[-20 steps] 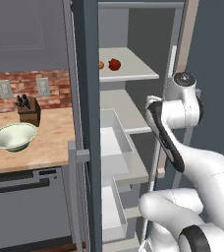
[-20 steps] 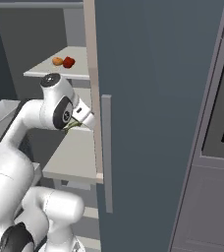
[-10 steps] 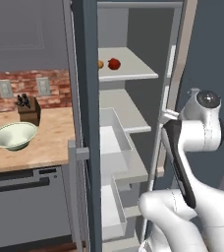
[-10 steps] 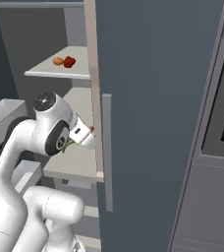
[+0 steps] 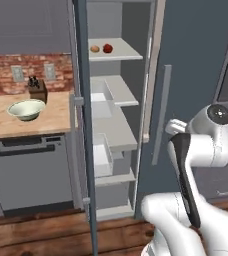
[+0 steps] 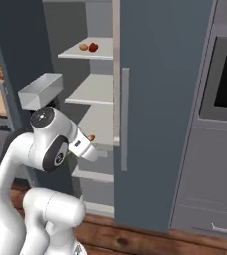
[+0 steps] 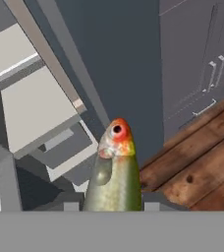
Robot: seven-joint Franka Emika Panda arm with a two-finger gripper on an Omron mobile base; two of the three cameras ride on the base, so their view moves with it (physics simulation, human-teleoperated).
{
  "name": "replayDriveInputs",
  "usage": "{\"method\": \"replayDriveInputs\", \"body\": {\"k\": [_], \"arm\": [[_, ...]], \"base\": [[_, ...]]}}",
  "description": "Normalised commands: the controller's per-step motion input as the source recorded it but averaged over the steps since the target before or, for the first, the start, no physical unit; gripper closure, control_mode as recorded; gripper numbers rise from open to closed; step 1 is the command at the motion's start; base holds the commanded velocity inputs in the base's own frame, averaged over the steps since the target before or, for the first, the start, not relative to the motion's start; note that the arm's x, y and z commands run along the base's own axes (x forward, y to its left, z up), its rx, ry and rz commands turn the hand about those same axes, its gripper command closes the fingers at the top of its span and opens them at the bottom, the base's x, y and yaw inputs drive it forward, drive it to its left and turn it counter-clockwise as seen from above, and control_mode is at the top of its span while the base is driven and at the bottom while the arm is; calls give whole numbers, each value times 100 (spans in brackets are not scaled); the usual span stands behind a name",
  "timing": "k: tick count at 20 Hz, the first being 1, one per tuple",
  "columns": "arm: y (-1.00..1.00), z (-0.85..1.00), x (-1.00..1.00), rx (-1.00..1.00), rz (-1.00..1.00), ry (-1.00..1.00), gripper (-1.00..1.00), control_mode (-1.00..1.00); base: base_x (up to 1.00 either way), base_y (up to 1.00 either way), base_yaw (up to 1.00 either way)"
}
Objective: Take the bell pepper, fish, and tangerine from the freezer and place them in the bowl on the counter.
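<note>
Fish [image 7: 115, 172] gripped in the hand [image 7: 111, 206], arm folded low beside freezer [image 5: 191, 75].

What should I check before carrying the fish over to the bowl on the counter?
1. Grey-green silvery fish held between the shut fingers: ok.
2. Round pale green-white bowl holds nothing: ok.
3. Tan wood counter around the bowl holds a knife block: ok.
4. Slate-blue freezer door open: ok.
5. Red bell pepper and orange tangerine waiting on the top shelf: ok.
6. Grip firmness: cannot tell.
</note>
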Motion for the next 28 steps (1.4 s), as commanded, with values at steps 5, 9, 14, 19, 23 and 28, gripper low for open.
{"method": "replayDriveInputs", "body": {"k": [5,9,14,19,23,28], "arm": [[0,0,0,0,0,0,100,100],[0,0,0,0,0,0,100,100],[0,0,0,0,0,0,100,100],[0,0,0,0,0,0,100,100],[0,0,0,0,0,0,100,100],[0,0,0,0,0,0,100,100]], "base": [[-97,94,18],[-39,100,13],[-1,100,8],[32,100,0],[83,100,-10],[100,95,-38]]}}
